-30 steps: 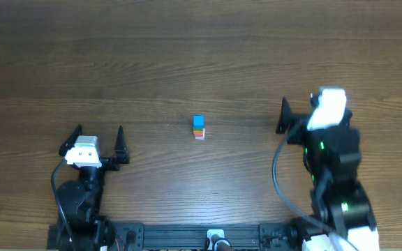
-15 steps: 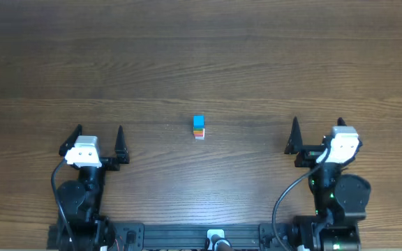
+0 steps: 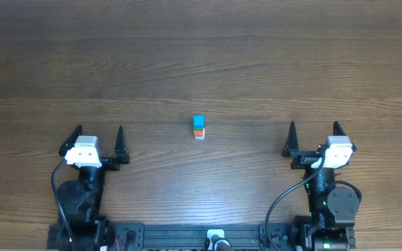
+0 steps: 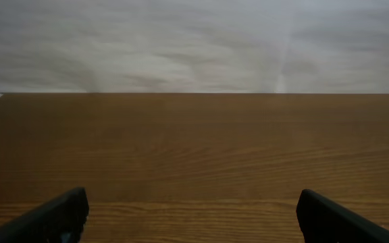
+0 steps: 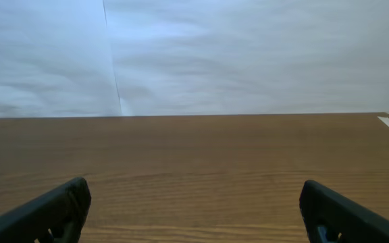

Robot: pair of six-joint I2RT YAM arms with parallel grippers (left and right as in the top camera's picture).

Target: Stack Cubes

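1. My left gripper (image 3: pixel 98 130) sits low over its own base near the table's near edge. Its two fingers are spread wide with nothing between them. In its wrist view the dark fingertips stand far apart above bare wood.

2. My right gripper (image 3: pixel 313 127) mirrors it on the other side. Its fingers are just as wide apart and it is also empty. It points straight up the table (image 3: pixel 201 56) towards the pale backdrop (image 5: pixel 248 54).

3. Going outward from both, the cube stack (image 3: pixel 199 128) stands in the middle of the table, between the two arms. It lies inward of each gripper and about level with the fingertips, well apart from both.

4. The blue cube (image 3: pixel 199 122) is on top and the orange cube (image 3: pixel 199 131) is directly under it. A paler sliver shows at the foot, but I cannot tell whether that is a third cube.

5. The relation that matters is that the stack lies to the right of my left gripper and to the left of my right one. The distances look nearly equal, with the left perhaps a shade nearer. Its long axis is vertical and it looks upright, not leaning.

6. I judge the stacking finished. Any further approach would have to come in sideways towards the centre, and a careless finger could topple the tower.
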